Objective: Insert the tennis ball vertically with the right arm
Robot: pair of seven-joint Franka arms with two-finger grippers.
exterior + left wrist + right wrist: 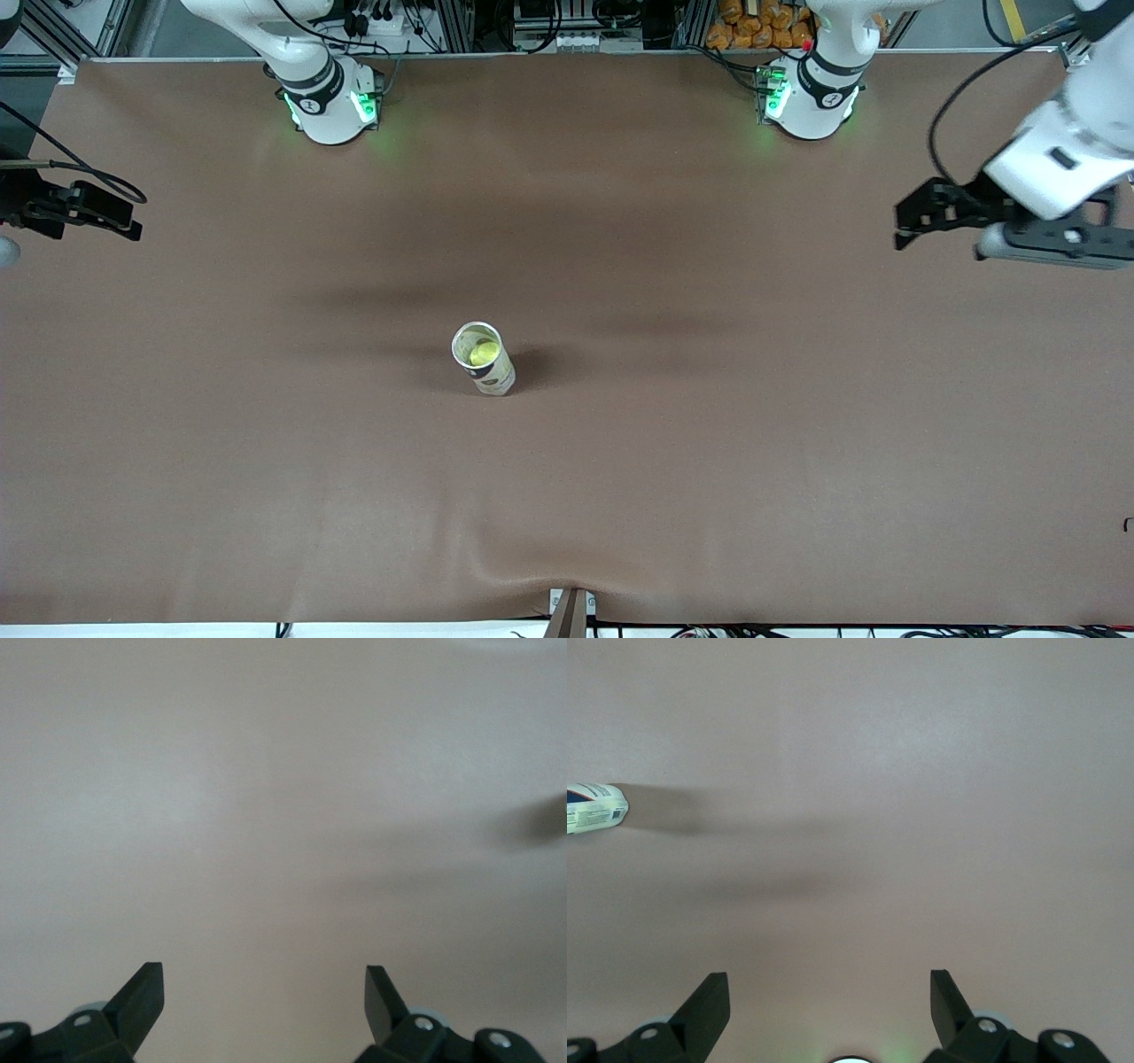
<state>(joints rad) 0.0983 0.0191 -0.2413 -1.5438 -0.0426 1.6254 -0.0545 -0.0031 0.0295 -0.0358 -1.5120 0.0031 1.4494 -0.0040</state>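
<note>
A brown table (797, 443) fills the front view, bare but for one thing near its middle: an upright tube-shaped can (484, 358) with its mouth open to the camera and a yellow-green tennis ball (483, 354) already sitting inside it. The two white arms stand well apart from it, one at each end of the table. The left gripper (921, 220) hangs over the table's edge at the left arm's end, and the left wrist view shows its two black fingers (142, 997) spread wide over bare cloth, holding nothing. The right gripper (97, 213) hangs over the right arm's end, also spread wide and empty in its own wrist view, with only the can's printed base (595, 808) showing at the border of that picture. Judging from this, the insertion looks finished and the right arm seems parked while the left is still pulling back, so little is left to do; were the ball to be seated deeper, the right arm would have to travel in over the can's mouth and come straight down. Much of the right arm is cut off by the front view's edge, the ball is mostly hidden by the can's wall, and how deep it sits cannot be told.
</note>
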